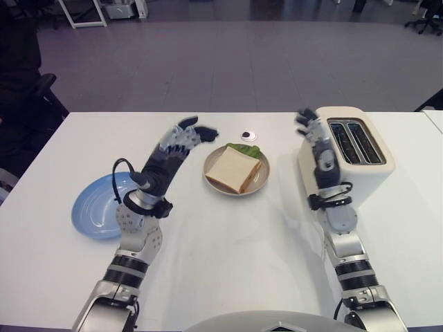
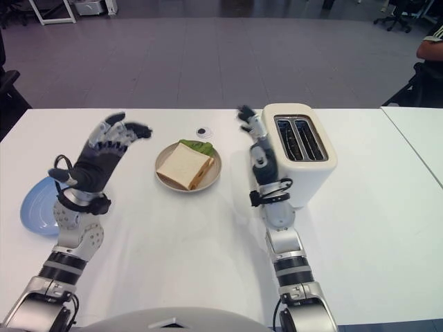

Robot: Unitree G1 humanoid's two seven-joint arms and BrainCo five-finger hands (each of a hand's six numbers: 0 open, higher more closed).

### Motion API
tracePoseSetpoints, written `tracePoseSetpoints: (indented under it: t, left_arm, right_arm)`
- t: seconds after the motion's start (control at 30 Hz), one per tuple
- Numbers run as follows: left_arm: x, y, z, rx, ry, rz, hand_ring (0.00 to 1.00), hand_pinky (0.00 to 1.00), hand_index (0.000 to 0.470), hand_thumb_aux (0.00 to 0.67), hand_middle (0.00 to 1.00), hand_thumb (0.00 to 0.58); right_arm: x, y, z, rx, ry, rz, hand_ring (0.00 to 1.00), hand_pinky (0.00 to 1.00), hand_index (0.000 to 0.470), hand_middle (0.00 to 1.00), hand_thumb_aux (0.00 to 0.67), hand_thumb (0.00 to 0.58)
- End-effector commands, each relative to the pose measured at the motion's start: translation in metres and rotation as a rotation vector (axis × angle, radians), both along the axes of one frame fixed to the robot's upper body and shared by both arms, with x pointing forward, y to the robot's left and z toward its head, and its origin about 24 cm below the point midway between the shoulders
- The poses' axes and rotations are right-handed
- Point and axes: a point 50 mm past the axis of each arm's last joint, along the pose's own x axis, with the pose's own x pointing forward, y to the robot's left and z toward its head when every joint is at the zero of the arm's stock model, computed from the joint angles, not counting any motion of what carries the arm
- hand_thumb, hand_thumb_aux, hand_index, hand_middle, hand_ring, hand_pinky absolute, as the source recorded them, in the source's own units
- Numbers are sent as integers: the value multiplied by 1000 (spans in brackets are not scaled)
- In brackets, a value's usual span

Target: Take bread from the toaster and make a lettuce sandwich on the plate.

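A beige plate [image 1: 260, 181] in the table's middle carries a sandwich [image 1: 232, 169]: a bread slice on top, green lettuce [image 1: 246, 149] poking out at its far side. The cream toaster [image 1: 355, 149] stands at the right, both slots looking empty. My left hand [image 1: 176, 149] hovers open just left of the plate, fingers spread, holding nothing. My right hand [image 1: 317, 149] is raised open beside the toaster's left wall, fingers pointing up, holding nothing.
A blue plate [image 1: 93, 207] lies at the left, partly behind my left forearm. A small round white and black object [image 1: 248, 135] sits behind the beige plate. The white table [image 1: 228, 256] has free room in front.
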Motion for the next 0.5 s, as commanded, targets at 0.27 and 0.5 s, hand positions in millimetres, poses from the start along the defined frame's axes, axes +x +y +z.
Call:
tracePoseSetpoints:
  t: [0.27,0.5]
  left_arm:
    - [15,-36,-13,95,-22,289,0,0,0,0,0,0]
    - [23,-39,-20,86,13,335,0,0,0,0,0,0]
  right_arm:
    - [-7,-3,12,-99,-78,-91,0,0,0,0,0,0]
    - [-3,-11,13,-102,-64,-141,0,0,0,0,0,0]
